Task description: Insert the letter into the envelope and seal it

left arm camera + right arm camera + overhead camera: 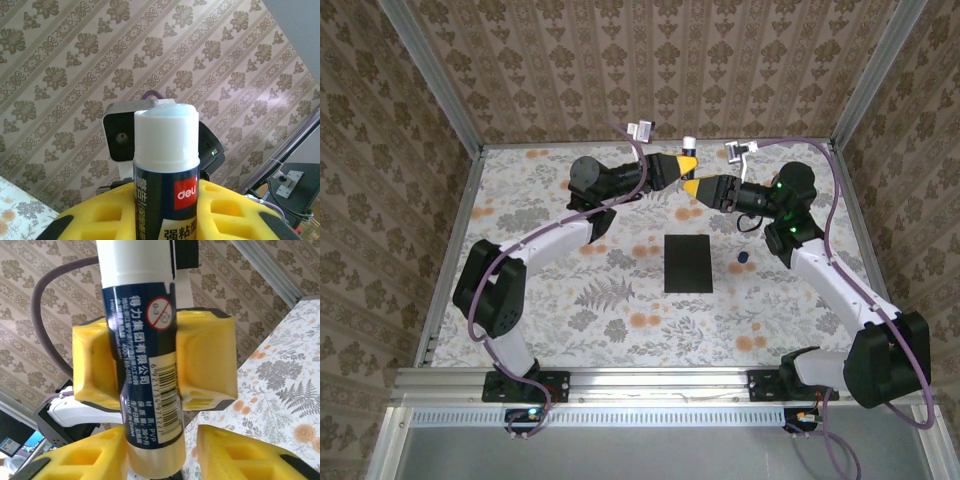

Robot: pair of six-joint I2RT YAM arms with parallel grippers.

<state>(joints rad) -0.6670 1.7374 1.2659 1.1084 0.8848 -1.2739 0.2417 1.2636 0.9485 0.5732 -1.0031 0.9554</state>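
Observation:
The black envelope (688, 263) lies flat on the table's middle, flap not distinguishable. The letter is out of view. My left gripper (682, 166) is raised over the far part of the table and is shut on an upright white-and-blue glue stick (166, 145), its yellow fingers (205, 355) clamping the tube's middle. My right gripper (698, 188) faces it from the right. Its jaws stand around the tube's bottom end (155, 455); one pad (85, 455) touches the tube, while the other pad (240, 450) stands off with a gap.
A small dark blue object (742, 258) lies on the floral tablecloth right of the envelope. Patterned walls close in the table on three sides, and metal corner posts (430, 75) stand at the back. The arms' bases sit on the near rail (650, 385).

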